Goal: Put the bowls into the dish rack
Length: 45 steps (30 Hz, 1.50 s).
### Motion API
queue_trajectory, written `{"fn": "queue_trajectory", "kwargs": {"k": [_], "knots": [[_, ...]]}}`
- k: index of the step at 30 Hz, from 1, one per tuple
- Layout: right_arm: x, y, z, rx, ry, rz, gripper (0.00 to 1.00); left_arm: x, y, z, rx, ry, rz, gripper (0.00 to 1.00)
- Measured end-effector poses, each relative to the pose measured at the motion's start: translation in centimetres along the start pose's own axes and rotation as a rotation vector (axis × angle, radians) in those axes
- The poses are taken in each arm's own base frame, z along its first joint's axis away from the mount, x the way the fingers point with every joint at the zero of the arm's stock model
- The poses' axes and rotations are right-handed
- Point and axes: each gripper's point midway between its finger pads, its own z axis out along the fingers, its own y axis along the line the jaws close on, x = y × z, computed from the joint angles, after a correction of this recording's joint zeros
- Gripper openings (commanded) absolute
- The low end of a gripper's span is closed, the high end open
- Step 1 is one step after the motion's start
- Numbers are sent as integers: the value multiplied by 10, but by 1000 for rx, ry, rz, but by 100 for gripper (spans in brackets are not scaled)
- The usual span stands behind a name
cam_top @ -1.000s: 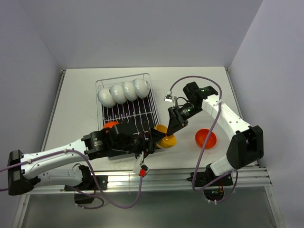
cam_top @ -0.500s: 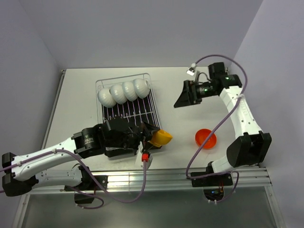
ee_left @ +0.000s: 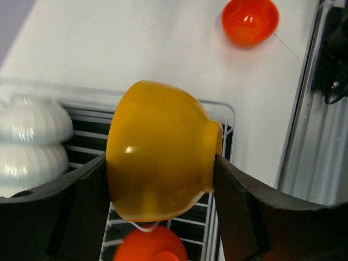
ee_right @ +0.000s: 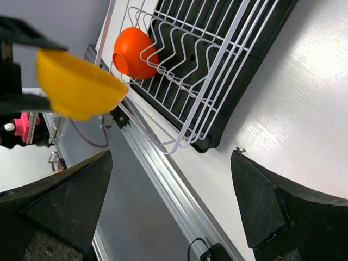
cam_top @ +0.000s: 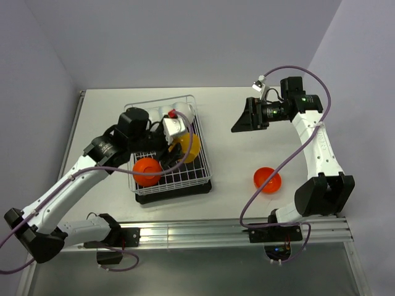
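My left gripper is shut on the yellow-orange bowl and holds it tilted over the right part of the dish rack. In the left wrist view the bowl sits between both fingers, above the rack wires. A red-orange bowl lies in the rack's front; it also shows in the left wrist view. White bowls stand at the rack's back, mostly hidden by my arm from above. Another red-orange bowl sits on the table at the right. My right gripper is open and empty, raised right of the rack.
An aluminium rail runs along the table's near edge. Purple cables hang from both arms. Walls close the table at the back and sides. The right wrist view shows the rack and the held yellow bowl.
My left arm swung from the rack's front right up over the rack with the yellow bowl. My right gripper drew back from that bowl to the back right, then held still.
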Motion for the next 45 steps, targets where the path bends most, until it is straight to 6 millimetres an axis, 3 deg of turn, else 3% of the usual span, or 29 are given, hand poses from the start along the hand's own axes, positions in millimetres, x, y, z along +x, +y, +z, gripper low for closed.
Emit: {"fn": "queue_trajectory", "kwargs": {"k": [6,15,28,45], "knots": [[5,-2,2,-6,10,9,96,37,27,-9,-44,99,-325,0],[15,-6,5,-12,36,20,97,72,40,-20,-10,164,-635,0],[23,-8,7,-18,57,30,97,109,17,-11,74,298,-778,0],[29,-11,9,-21,72,39,98,152,4,-21,33,502,-857,0]]}}
